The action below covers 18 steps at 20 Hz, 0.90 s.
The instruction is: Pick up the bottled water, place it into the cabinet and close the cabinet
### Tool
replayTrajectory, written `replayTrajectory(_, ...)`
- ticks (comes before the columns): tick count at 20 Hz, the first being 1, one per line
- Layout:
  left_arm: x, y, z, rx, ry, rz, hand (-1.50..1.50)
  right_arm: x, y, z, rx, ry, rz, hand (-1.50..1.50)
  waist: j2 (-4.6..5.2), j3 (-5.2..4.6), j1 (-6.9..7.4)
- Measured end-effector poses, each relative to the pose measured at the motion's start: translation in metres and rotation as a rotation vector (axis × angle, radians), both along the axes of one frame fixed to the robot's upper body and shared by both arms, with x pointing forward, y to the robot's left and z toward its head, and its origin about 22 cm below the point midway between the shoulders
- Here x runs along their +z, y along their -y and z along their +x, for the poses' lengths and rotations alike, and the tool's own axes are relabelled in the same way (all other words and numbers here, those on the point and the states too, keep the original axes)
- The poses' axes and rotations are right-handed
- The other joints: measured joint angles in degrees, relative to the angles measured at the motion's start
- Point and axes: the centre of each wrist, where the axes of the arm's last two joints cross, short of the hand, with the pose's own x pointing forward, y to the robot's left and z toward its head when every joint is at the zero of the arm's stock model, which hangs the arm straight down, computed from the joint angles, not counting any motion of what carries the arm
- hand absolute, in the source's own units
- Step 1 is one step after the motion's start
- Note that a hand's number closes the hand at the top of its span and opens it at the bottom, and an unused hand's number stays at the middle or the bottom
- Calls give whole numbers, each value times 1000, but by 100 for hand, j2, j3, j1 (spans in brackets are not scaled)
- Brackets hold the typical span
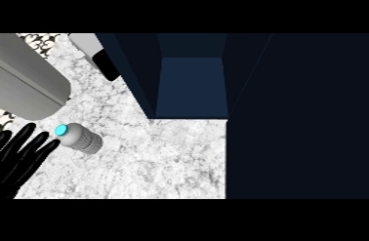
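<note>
One camera only, the head view, and it looks steeply down from above onto the marbled desk [158, 157], close enough that the desk top fills the lower left and middle. The far side of the scene sits toward the upper edge, the robot's own side at the bottom. The dark blue cabinet [191, 84] rises toward the lens at upper middle, its open door [296, 118] taking the whole right side. The left hand [22, 154] enters low at the left edge. No second view shares this scene.
</note>
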Motion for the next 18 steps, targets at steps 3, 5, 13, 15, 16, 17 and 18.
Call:
replayTrajectory(3, 13, -10, -18, -19, -11, -14, -150, 8, 10, -9, -3, -20, -25, -150, -2, 0, 13)
replayTrajectory(5, 20, -16, -24, -25, -24, -17, -150, 6, 13, -12, -5, -36, -38, -150, 2, 2, -2)
replayTrajectory(13, 31, -37, -45, 7, -71, -2, -150, 7, 25, -21, -24, -75, -85, -150, -6, 3, -2)
replayTrajectory(15, 35, -43, -49, 11, -73, -6, -150, 7, 27, -21, -27, -75, -89, -150, -7, 3, 5)
replayTrajectory(16, 36, -44, -51, 13, -74, -7, -150, 7, 29, -21, -30, -72, -94, -150, -7, 3, 3)
replayTrajectory(17, 36, -45, -53, 19, -80, -9, -150, 6, 31, -22, -29, -76, -99, -150, -11, 3, -6)
replayTrajectory(18, 35, -46, -56, 21, -85, -10, -150, 7, 32, -23, -33, -77, -102, -150, -12, 3, 1)
